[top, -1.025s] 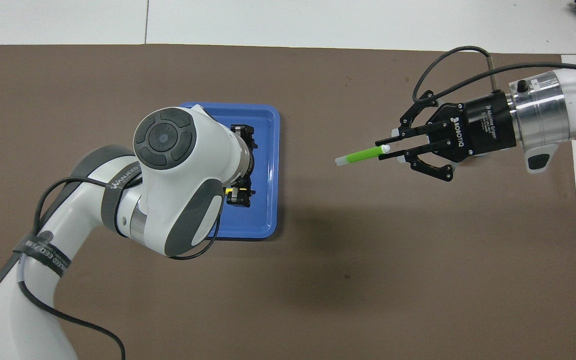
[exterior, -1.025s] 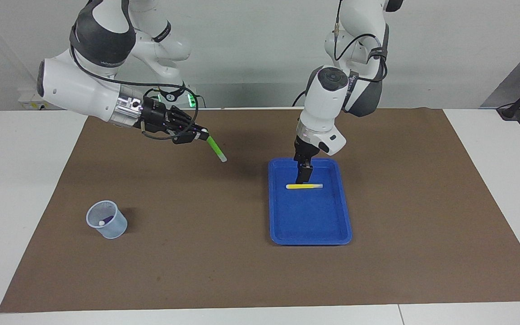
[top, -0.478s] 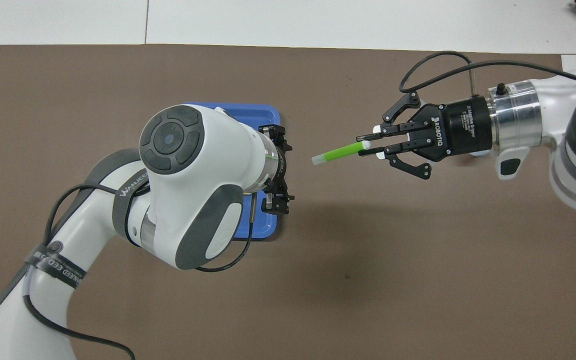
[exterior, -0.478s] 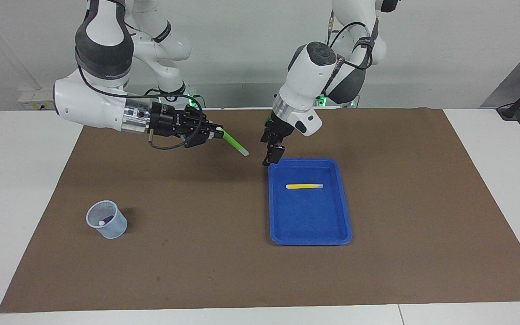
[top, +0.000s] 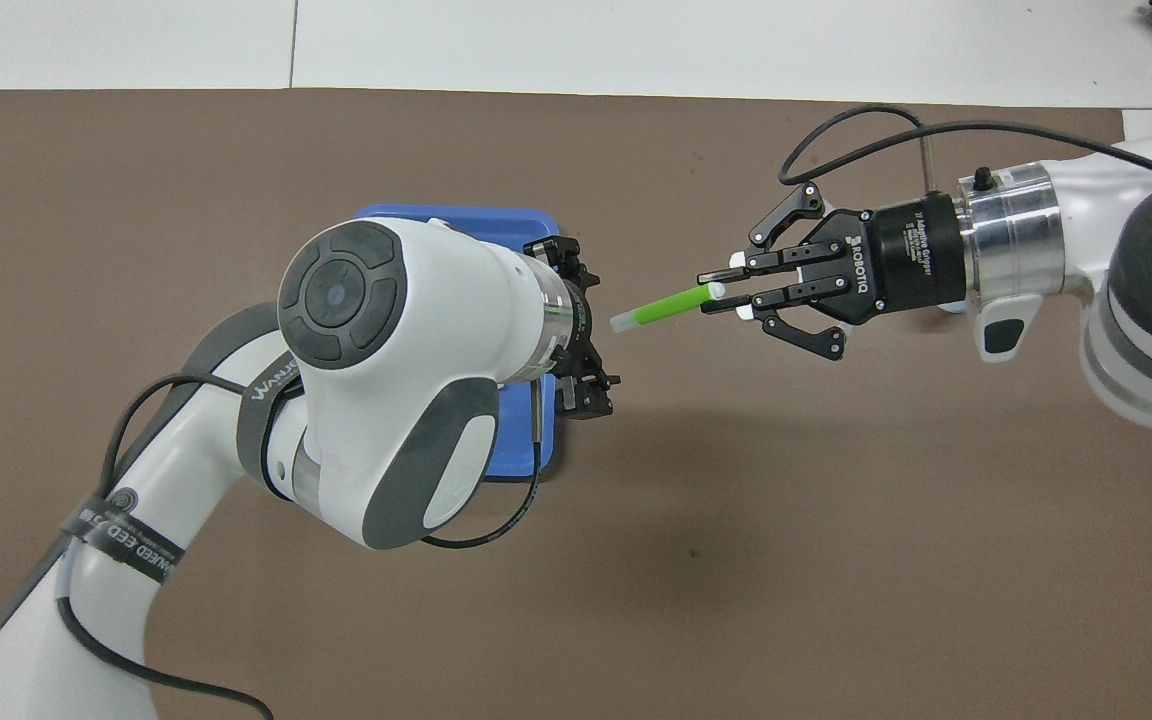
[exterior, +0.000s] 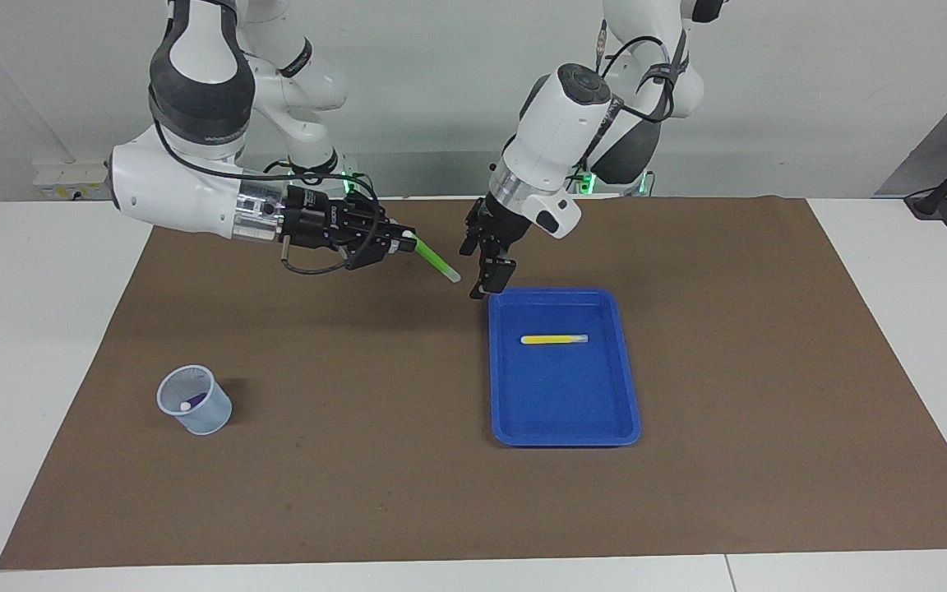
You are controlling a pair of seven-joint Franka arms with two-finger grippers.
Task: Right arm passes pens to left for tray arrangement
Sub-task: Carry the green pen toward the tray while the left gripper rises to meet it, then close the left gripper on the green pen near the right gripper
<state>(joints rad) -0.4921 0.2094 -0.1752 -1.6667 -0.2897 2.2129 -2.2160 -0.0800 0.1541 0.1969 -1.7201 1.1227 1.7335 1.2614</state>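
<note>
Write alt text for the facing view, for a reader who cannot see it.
The right gripper holds a green pen out toward the open left gripper, above the brown mat beside the blue tray. A yellow pen lies in the tray. A purple pen sits in a translucent cup.

Since a second ago the left end effector [exterior: 483, 267] has left the yellow pen [exterior: 554, 339] in the tray [exterior: 564, 411], lifting out with fingers apart toward the green pen [exterior: 434, 262], which the right end effector [exterior: 395, 242] has carried closer.
</note>
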